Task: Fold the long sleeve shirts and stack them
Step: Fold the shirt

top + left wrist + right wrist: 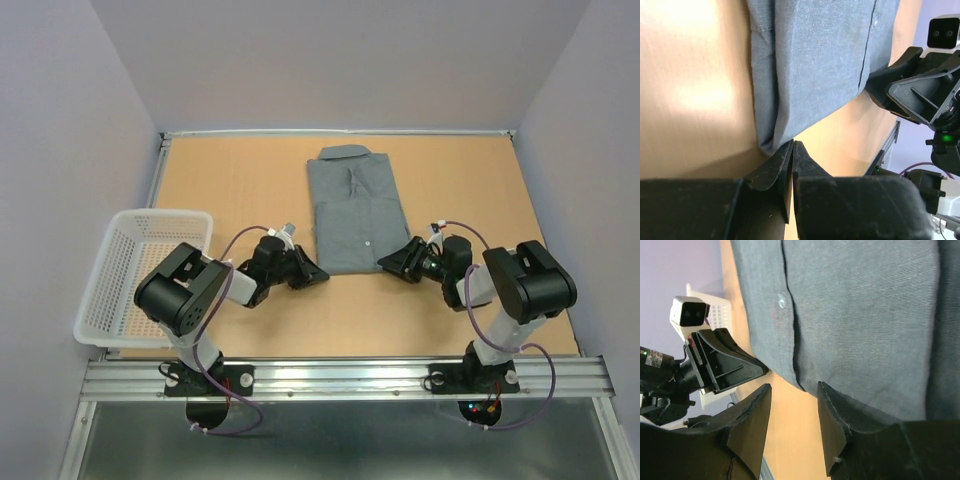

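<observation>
Here's the grey shirt (350, 215), flat on the table (240, 180), off to the right of the white basket (165, 213) and a little farther back than it. It lies as a narrow, tidy rectangle with the collar at the far end.

Both arms are down at the hem end. The left gripper (792, 146) sits in the gap between basket and shirt, right at the hem corner nearest the basket. Its jaws are pressed almost together, with only a sliver between them. From the wrist view I can't tell whether any cloth is caught in there or the tips merely touch the corner. The right gripper (795, 387) is at the hem corner away from the basket, jaws spread, one finger against the hem and the cloth edge sitting in the gap.

This looks like taking both hem corners to fold the bottom up toward the collar. The basket-side corner shows stacked layers, so the pinch there wants all of them (catch only the top one and the fold underneath likely spills out). If it has missed, better to reopen and push in deeper than to drag. The right side should slide farther onto the hem before closing, to match the depth. Then both should lift together, low and level, keep the corners the same way apart so the hem stays straight, and lay it down square to the collar.
</observation>
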Motion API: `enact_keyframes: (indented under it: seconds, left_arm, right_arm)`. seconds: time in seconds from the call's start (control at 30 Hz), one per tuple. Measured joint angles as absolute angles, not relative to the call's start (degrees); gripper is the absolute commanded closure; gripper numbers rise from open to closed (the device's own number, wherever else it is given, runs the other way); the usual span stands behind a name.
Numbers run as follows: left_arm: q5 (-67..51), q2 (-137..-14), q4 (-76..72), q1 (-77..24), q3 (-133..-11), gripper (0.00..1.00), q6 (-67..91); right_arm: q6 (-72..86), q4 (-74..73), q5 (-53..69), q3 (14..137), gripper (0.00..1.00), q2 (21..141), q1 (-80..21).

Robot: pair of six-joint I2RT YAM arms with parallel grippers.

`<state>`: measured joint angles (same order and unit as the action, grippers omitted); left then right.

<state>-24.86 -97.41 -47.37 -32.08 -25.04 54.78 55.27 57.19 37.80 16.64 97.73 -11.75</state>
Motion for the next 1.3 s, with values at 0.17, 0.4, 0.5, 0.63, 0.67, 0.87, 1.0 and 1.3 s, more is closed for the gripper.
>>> enact_keyframes:
  seconds: [0.17, 0.4, 0.5, 0.63, 0.67, 0.87, 1.0, 1.3]
  left_arm:
    - [-23.5, -88.6, -43.0, -34.5, -25.4, 0.75, 54.3]
    - [-21.6, -87.8, -39.7, -39.5, -37.5, 0.75, 51.9]
    - [-21.7, -95.5, -40.1, -39.5, -43.8, 0.78, 51.4]
    - [-21.7, -102.7, -39.2, -39.4, -44.9, 0.78, 51.4]
    - [-21.6, -103.9, -38.7, -39.4, -44.1, 0.79, 51.4]
    - [-21.4, -104.3, -39.7, -38.1, -38.4, 0.80, 52.4]
    - [-22.2, -104.3, -42.2, -36.4, -36.7, 0.80, 53.8]
    - [-23.7, -104.3, -42.9, -33.8, -35.9, 0.80, 54.5]
  right_arm:
    - [55.4, 55.5, 39.9, 16.7, 0.52, 94.5, -11.2]
    - [55.8, 53.3, 41.2, 19.1, 0.52, 91.2, -11.2]
    - [55.7, 53.2, 41.0, 20.6, 0.52, 91.6, -11.2]
    - [55.6, 53.0, 40.0, 21.2, 0.52, 93.7, -11.0]
    - [55.5, 53.0, 39.8, 21.2, 0.52, 94.3, -10.8]
    - [54.8, 52.8, 39.6, 21.2, 0.52, 99.5, -7.2]
    - [54.8, 54.2, 41.1, 21.8, 0.52, 102.9, -4.8]
    - [53.5, 57.9, 43.4, 20.0, 0.52, 104.2, -3.4]
